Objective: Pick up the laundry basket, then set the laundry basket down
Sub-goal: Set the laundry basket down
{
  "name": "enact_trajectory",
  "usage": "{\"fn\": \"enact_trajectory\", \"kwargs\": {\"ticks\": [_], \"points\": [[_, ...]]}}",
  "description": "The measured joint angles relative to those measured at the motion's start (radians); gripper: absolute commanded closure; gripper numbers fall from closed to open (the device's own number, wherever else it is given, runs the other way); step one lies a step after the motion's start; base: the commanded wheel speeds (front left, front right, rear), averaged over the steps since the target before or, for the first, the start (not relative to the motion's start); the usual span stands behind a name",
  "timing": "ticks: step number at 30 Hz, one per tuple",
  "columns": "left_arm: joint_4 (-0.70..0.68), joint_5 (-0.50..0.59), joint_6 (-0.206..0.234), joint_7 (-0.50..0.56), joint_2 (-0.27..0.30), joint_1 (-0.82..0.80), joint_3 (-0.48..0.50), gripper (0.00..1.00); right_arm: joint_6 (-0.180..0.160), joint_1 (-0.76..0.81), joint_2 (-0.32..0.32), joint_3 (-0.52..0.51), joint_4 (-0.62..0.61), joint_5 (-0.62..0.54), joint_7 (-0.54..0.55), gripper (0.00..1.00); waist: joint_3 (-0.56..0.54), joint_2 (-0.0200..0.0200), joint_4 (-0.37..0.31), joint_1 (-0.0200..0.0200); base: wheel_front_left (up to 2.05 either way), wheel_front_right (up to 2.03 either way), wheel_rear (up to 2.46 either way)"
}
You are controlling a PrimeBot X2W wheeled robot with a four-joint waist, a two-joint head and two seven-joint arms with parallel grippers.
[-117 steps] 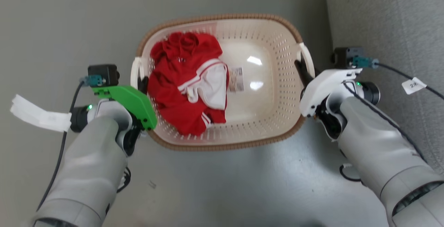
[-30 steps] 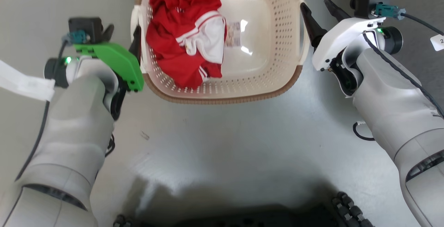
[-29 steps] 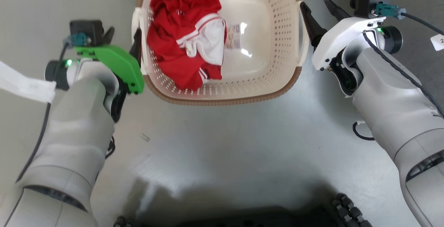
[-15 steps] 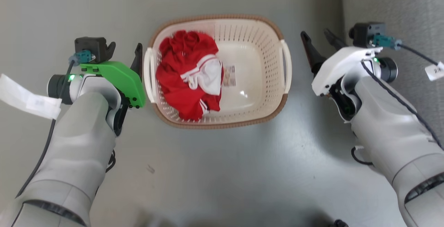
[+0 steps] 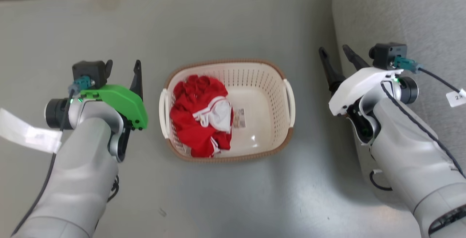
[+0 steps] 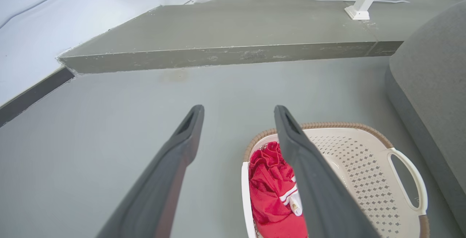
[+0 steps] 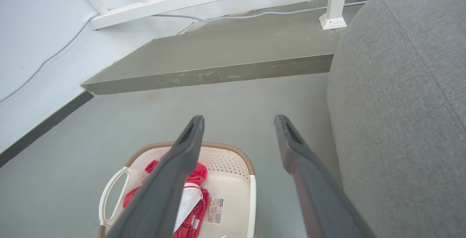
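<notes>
Head view: laundry basket (image 5: 270, 96) lies between left tool (image 5: 123, 65) and right tool (image 5: 334, 49), untouched.

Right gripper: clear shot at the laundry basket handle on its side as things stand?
Probably yes. The right gripper is open and apart from the laundry basket, with bare floor between it and the near handle. The grey cushion sits on its outer side, not in the way.

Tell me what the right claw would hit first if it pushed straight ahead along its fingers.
Probably bare grey floor, just short of the raised concrete step. The right claw, open, points between the laundry basket and the grey cushion; depth is hard to judge.
</notes>
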Motion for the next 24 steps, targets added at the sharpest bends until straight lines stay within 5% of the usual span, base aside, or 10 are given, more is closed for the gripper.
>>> {"fn": "enact_trajectory", "kwargs": {"ticks": [24], "points": [[-0.377, 0.157, 0.087, 0.000, 0.049, 0.270, 0.109, 0.00, -0.067, 0.214, -0.014, -0.123, -0.260, -0.134, 0.000, 0.00, -0.260, 0.0000, -0.021, 0.0000, 0.00, 0.00, 0.00]]}}
